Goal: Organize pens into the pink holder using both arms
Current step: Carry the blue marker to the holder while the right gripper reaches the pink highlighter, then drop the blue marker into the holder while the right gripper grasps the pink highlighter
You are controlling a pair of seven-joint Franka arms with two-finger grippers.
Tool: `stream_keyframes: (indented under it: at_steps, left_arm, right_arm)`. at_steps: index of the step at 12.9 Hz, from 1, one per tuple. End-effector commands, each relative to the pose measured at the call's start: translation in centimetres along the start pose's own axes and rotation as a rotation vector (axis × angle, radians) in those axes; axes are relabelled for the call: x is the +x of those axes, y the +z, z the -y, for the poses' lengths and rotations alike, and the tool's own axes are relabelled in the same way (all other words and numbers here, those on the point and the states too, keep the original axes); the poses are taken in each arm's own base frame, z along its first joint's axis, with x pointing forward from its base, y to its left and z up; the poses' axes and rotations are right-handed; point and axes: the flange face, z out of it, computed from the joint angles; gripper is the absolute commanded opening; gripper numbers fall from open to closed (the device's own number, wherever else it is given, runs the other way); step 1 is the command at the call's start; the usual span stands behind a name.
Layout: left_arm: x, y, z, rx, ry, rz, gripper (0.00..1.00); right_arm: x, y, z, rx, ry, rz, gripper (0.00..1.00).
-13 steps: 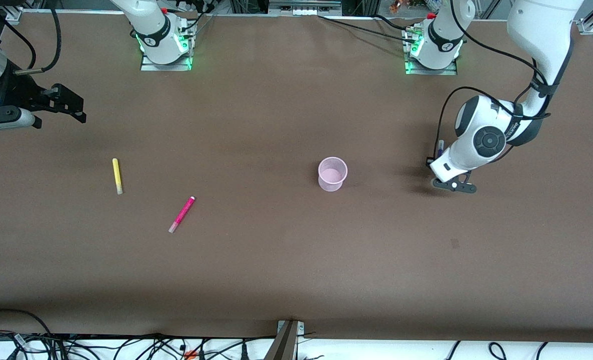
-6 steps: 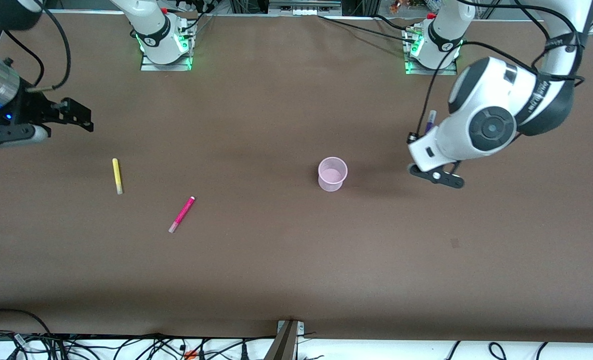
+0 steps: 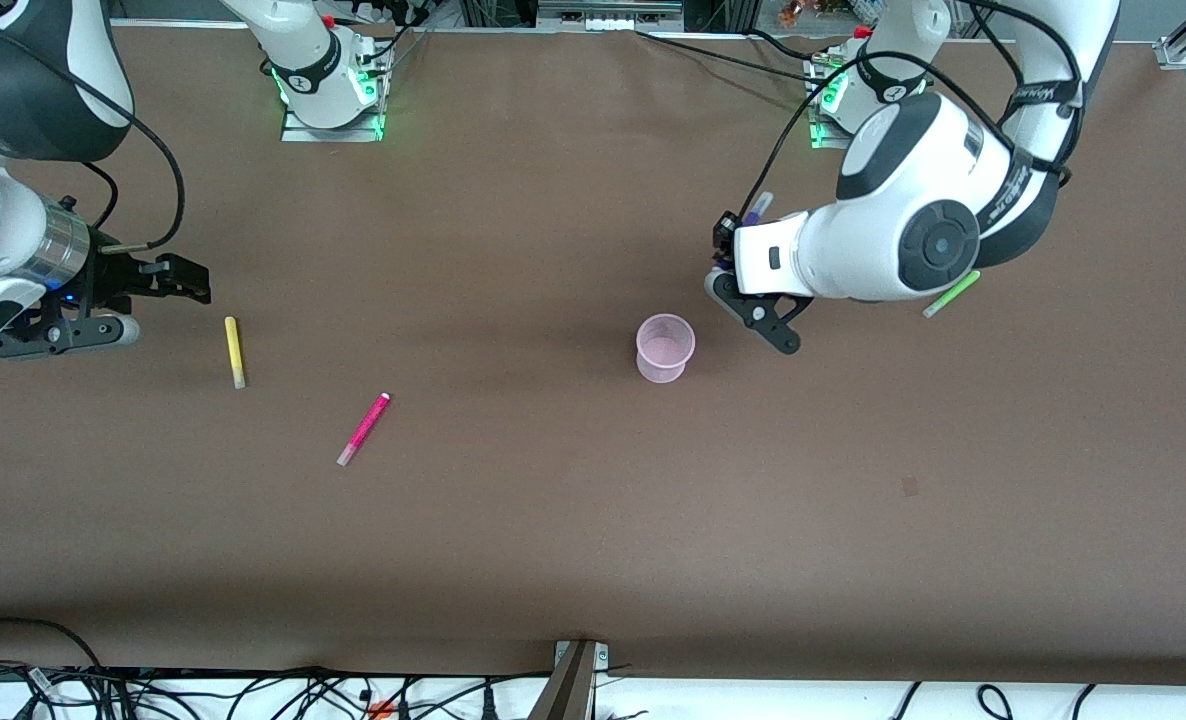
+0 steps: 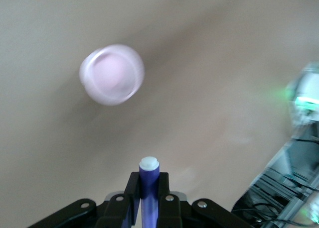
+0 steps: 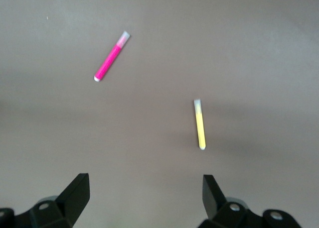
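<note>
The pink holder [image 3: 665, 347] stands upright mid-table and shows in the left wrist view [image 4: 111, 74]. My left gripper [image 3: 729, 262] is shut on the dark purple pen [image 3: 758, 207], held tilted over the table beside the holder; in its wrist view the fingers [image 4: 132, 188] clamp the pen [image 4: 149, 174]. The light green pen [image 3: 951, 294] lies toward the left arm's end. The yellow pen [image 3: 235, 352] and magenta pen [image 3: 363, 428] lie toward the right arm's end. My right gripper [image 3: 181, 281] is open and empty over the table beside the yellow pen [image 5: 200, 124]; the magenta pen [image 5: 111, 56] shows too.
The arm bases [image 3: 331, 95] [image 3: 858, 100] stand along the table's edge farthest from the front camera. Cables [image 3: 253, 695] and a bracket [image 3: 578, 670] run along the nearest edge. A small dark mark [image 3: 910, 487] is on the brown table.
My left gripper has lifted the purple pen off the table and carried it toward the holder, uncovering the green pen. My right gripper has moved toward the yellow pen.
</note>
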Motion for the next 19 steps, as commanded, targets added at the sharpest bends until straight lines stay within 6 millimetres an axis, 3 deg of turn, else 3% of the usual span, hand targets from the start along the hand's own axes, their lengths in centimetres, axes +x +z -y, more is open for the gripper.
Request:
stream_keyframes:
  at_steps: [1,3,6,8,11,14,16,19]
  left_arm:
    - [3.1,1.8,2.5,-0.159,0.274,-0.133,0.0]
    - [4.7,3.2,3.6,-0.221,0.438,-0.273,0.0]
    - [6.7,7.8,7.2,-0.328,0.685,-0.455,0.0]
    - [7.2,9.5,8.7,-0.326,0.862,-0.573,0.0]
    - [7.0,9.7,9.4,-0.246,1.02,-0.569,0.0]
    - [6.7,10.2,10.3,-0.16,1.137,-0.497,0.0]
    - [6.1,11.9,10.4,-0.175,1.137,-0.456,0.0]
    - [4.9,13.9,10.8,-0.219,1.114,-0.426,0.0]
  right_arm:
    - [1.6,3.0,0.2,0.033,0.082,-0.015,1.0]
    - [2.8,5.9,0.9,0.092,0.259,0.026,1.0]
    - [4.9,10.3,3.5,0.095,0.444,0.048,1.0]
    - [6.7,15.3,4.8,0.1,0.559,0.043,1.0]
    - [7.4,19.2,8.0,0.104,0.695,0.027,0.99]
    - [9.2,24.9,10.0,0.13,0.803,-0.012,0.99]
    - [9.8,28.0,10.2,0.145,0.814,-0.036,0.98]
    - [9.2,30.4,10.3,0.143,0.823,-0.031,0.91]
